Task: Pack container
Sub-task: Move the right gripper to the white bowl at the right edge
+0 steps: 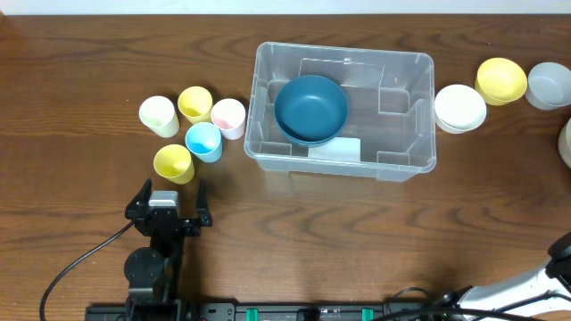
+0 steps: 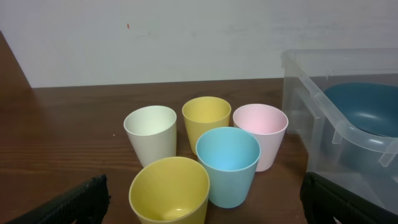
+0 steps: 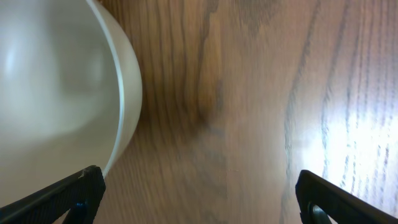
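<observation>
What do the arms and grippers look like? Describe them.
The left arm is black with a silver-grey block behind the left gripper, whose fingers are black; a black cable trails from it. The right arm shows a pale grey link; the right gripper has black fingers.

Clear container (image 1: 406,134) w/ blue bowl (image 1: 310,109)

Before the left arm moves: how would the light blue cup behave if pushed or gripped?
The light blue cup seems thin plastic, so probably light and apt to slide on the wooden table. It narrows toward its base, so a high push might tip it. The nearer yellow cup beside it would likely shift too.
</observation>
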`<state>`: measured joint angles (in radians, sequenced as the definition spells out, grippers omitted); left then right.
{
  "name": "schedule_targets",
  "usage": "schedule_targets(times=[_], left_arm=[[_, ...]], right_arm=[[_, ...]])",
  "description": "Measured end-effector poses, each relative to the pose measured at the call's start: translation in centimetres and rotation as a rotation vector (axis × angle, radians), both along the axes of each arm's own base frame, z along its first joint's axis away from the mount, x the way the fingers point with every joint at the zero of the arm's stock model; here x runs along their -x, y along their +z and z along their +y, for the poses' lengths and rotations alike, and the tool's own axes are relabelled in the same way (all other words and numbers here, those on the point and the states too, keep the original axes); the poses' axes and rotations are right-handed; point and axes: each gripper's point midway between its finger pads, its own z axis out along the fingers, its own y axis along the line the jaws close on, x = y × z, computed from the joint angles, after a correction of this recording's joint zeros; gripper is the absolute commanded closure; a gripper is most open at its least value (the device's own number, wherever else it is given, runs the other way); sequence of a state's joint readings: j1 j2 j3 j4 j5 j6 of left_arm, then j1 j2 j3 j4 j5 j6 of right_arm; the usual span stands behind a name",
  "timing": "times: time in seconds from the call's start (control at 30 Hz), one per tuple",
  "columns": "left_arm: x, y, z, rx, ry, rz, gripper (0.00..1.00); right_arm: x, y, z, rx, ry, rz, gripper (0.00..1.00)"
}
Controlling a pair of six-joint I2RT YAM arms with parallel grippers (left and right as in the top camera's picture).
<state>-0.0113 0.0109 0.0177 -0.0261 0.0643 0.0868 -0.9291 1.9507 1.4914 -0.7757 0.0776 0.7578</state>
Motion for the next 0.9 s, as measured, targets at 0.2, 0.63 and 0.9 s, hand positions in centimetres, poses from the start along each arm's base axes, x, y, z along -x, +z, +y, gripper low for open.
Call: schedule_targets(times=[0.2, 0.63, 0.9], left_arm=[[0.0, 0.0, 0.0, 0.0, 0.0, 0.0, 0.02], [0.0, 0.0, 0.0, 0.0, 0.0, 0.0, 0.02], [0.0, 0.0, 0.0, 0.0, 0.0, 0.0, 0.02]], right_arm=[[-0.5, -0.7, -0.9, 0.025, -0.004, -0.006, 0.01], [-0.2, -6.2, -1.7, -0.011, 0.008, 0.077, 0.01], [0.0, -6.4, -1.5, -0.016, 0.024, 0.092, 0.6]])
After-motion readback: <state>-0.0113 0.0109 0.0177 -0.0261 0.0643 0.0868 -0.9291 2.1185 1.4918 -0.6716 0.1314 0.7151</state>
